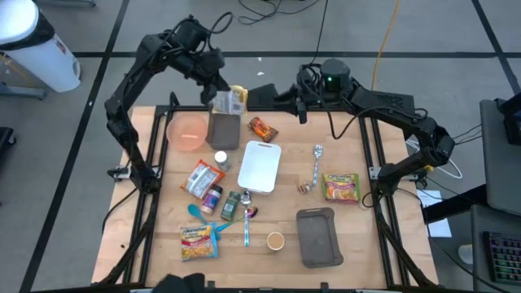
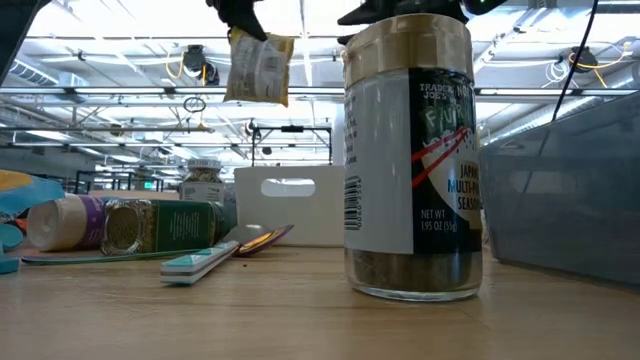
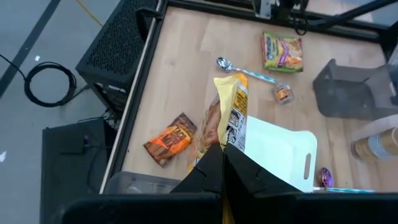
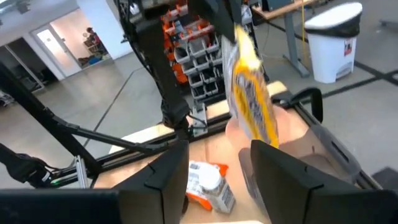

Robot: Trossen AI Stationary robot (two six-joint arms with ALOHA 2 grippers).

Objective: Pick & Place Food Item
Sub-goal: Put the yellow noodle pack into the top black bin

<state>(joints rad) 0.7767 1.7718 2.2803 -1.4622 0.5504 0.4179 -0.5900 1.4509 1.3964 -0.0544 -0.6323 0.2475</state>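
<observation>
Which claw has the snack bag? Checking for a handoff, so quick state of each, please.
Left claw: shut on the yellow snack bag, held above the table.
Right claw: open, empty, near the bag.

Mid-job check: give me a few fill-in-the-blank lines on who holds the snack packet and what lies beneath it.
1. The yellow snack packet hangs from the ____ gripper.
2. That gripper's jaws are ____ on it.
3. Directly below the packet stands the dark grey ____.
4. The right gripper holds ____.

Missing words: left; shut; bin; nothing
</observation>
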